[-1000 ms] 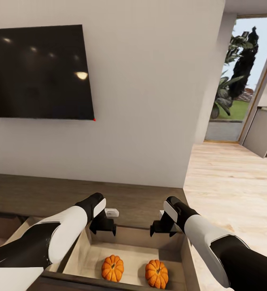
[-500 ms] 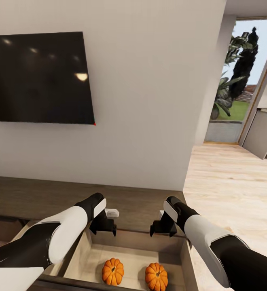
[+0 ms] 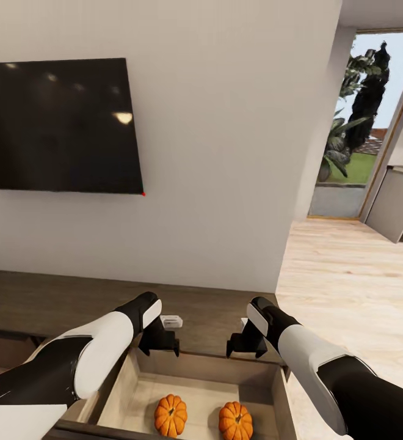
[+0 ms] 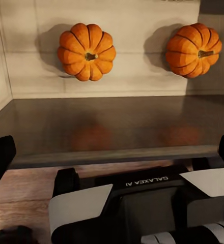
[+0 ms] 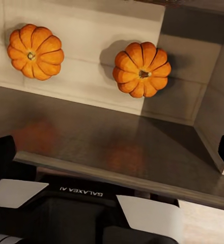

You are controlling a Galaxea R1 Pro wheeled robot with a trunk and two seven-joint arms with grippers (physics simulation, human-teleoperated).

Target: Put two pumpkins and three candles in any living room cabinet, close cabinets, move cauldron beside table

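Note:
Two orange ribbed pumpkins (image 3: 170, 415) (image 3: 235, 421) lie side by side on the pale floor of an open drawer (image 3: 201, 366) in the long dark-brown cabinet (image 3: 61, 299). My left gripper (image 3: 160, 343) hovers open above the drawer's back left, and my right gripper (image 3: 244, 347) hovers open above its back right. Neither holds anything. The left wrist view looks down on both pumpkins (image 4: 86, 51) (image 4: 193, 49) past the dark glossy drawer front (image 4: 112, 127). So does the right wrist view (image 5: 35, 52) (image 5: 141, 69). Candles, cauldron and table are out of view.
A large black TV (image 3: 58, 125) hangs on the white wall above the cabinet. Another open drawer (image 3: 6, 345) shows at the left. Pale wood floor (image 3: 348, 287) runs right of the cabinet towards a glass door with plants (image 3: 348, 134) and a grey counter (image 3: 400, 198).
The whole head picture has slid downward, so the camera has moved. My left gripper has edged slightly towards the right one. The pumpkins lie as before.

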